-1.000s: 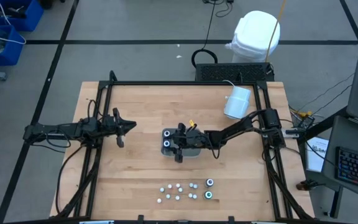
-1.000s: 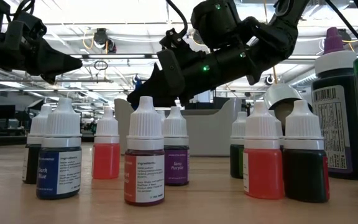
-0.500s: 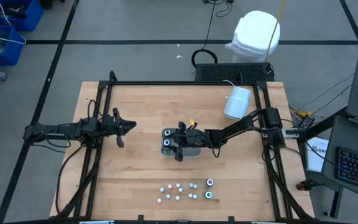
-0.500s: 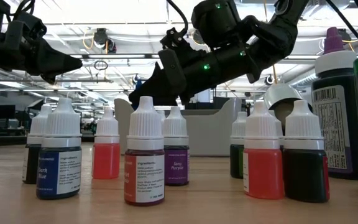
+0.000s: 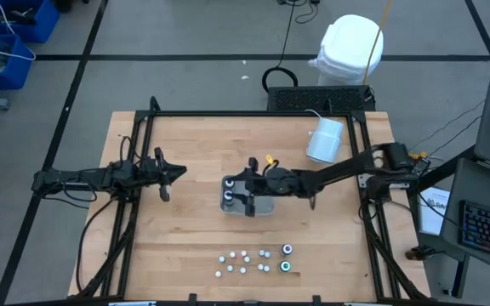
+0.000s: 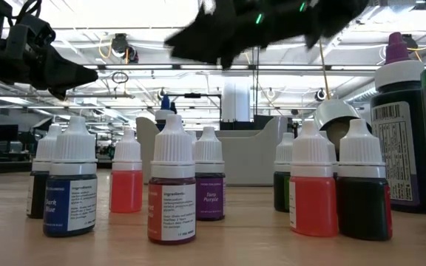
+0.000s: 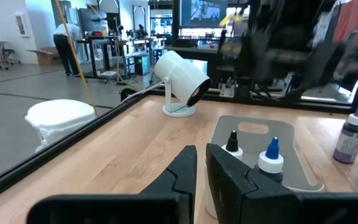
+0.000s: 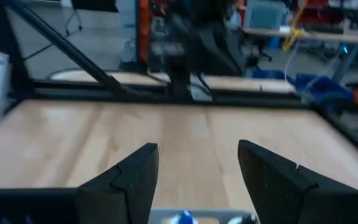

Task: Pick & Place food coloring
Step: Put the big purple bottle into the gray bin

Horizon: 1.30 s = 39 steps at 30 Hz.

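While every food coloring bottle stands upright, cap up, most cluster near the bench's front edge, and two taller ones sit in the grey bin mid-bench. Over that bin hangs the right gripper, fingers spread and empty. Well apart, the left gripper waits with fingers closed. A white cylinder lies behind.

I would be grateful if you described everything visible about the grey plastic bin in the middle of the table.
The grey plastic bin lies flat near the centre of the wooden table, a fairly deep rectangular piece with rounded corners that looks greyish and opaque. Two bottles stand upright at its left end, one with a black tip and one with a blue tip; the rest looks bare. The right hand hangs open over it, touching nothing visibly.
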### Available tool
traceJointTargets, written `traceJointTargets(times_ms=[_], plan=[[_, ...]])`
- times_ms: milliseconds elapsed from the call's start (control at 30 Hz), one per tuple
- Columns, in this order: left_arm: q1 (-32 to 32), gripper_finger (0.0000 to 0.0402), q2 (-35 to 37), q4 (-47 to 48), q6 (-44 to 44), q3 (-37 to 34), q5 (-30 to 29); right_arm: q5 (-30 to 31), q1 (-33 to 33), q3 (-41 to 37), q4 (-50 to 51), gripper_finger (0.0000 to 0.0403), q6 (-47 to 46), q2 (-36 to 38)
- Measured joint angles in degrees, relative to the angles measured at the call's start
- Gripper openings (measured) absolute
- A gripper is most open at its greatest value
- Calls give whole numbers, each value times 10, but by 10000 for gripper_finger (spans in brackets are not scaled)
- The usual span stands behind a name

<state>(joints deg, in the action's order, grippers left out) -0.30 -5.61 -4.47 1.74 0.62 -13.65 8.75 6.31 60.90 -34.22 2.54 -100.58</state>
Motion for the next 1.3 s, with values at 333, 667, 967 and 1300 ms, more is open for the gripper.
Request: traceJointTargets(times_ms=[333, 667, 967, 1300], plan=[[0, 40, 0, 0, 0, 0, 0, 1, 72, 0, 195, 190, 33, 186], [0, 40, 0, 0, 0, 0, 0, 77, 174, -30, 372, 181, 4, 324], [0, 40, 0, 1, 0, 0, 0, 77, 244, -244, 243, 181, -60, 394], [0, 40, 0, 0, 1, 0, 0, 77, 292, -454, -108, 195, -64, 370]])
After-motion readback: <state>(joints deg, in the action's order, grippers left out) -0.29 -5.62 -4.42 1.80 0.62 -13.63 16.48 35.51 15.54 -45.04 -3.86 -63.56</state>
